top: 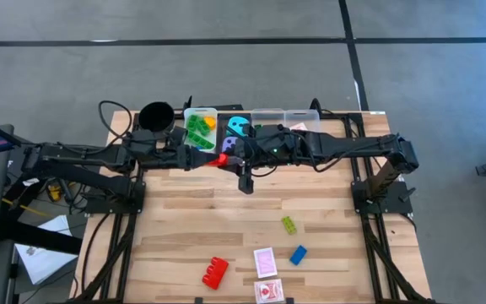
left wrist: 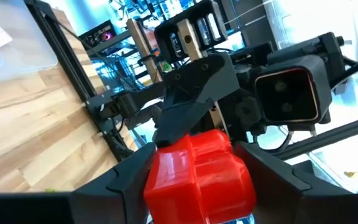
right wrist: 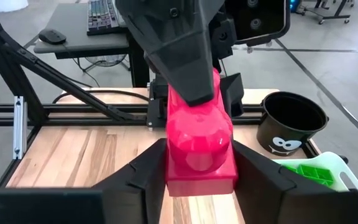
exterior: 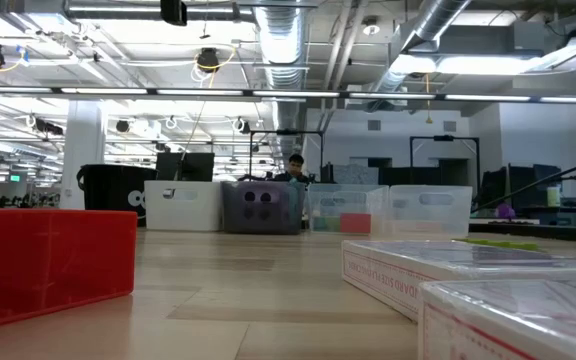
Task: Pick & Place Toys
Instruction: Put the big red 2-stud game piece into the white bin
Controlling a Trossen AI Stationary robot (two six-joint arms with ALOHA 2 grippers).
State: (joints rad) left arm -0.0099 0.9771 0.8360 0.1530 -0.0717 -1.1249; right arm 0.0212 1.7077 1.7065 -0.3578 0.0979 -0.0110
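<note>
High view: both arms meet above the far edge of the table, just in front of the row of bins (top: pixel 264 116), with a red brick (top: pixel 224 160) pinched between them — a hand-over in mid-air. The right wrist view shows the right gripper (right wrist: pixel 199 163) closed on the red brick (right wrist: pixel 199 140), while the left gripper's fingers grip its other end; in the left wrist view the left gripper (left wrist: pixel 199 180) clamps the same brick (left wrist: pixel 199 177).

To pass it cleanly, one gripper should let go only once the other holds firm, then draw straight back so the brick does not twist loose. It looks bound for a bin — which one cannot be told.

Toys left on the near table: another red brick (top: pixel 213 272), a green brick (top: pixel 288 225), a blue brick (top: pixel 298 254) and two red-white cards (top: pixel 265 262).
</note>
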